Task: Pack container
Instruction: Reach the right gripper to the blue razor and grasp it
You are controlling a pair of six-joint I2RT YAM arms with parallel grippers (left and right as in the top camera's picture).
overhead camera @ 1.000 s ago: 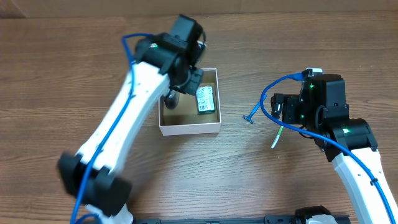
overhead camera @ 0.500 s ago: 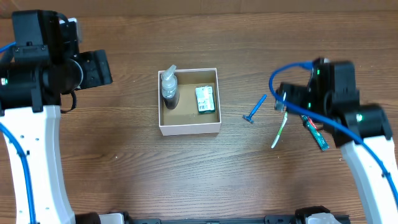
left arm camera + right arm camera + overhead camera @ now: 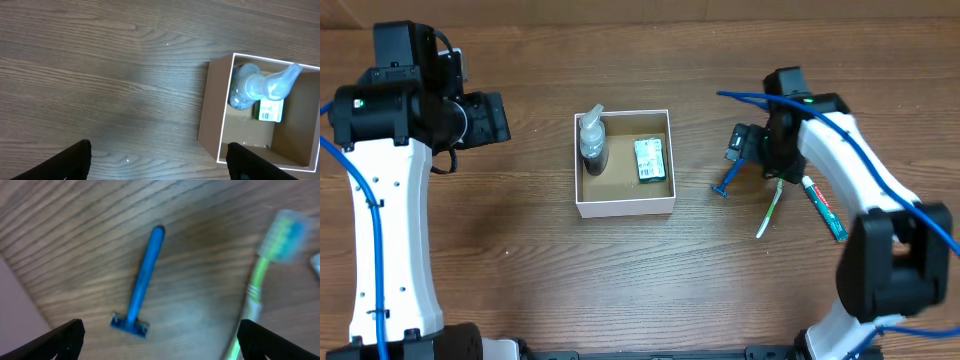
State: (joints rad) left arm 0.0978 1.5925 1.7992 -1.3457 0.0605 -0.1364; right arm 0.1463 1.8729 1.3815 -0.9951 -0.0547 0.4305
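The container (image 3: pixel 625 208), a white-walled square box with a brown inside, sits at the table's middle. In it stand a clear pump bottle (image 3: pixel 592 140) on the left and a green-labelled packet (image 3: pixel 649 160) on the right. My left gripper (image 3: pixel 492 118) hangs open to the left of the box with nothing in it. In the left wrist view the container (image 3: pixel 226 115), bottle (image 3: pixel 255 87) and packet (image 3: pixel 271 110) lie to the right of the left gripper (image 3: pixel 160 162). My right gripper (image 3: pixel 745 146) is open over a blue razor (image 3: pixel 728 178). The razor (image 3: pixel 142 280) lies just ahead of the right gripper (image 3: pixel 160 340).
A green and white toothbrush (image 3: pixel 769 212) lies on the wood right of the razor. A toothpaste tube (image 3: pixel 824 208) lies further right. In the right wrist view the toothbrush (image 3: pixel 255 290) runs down the right side.
My left gripper has opened, left the bottle in the box and drawn back to the left. My right arm has swung left, over the razor.
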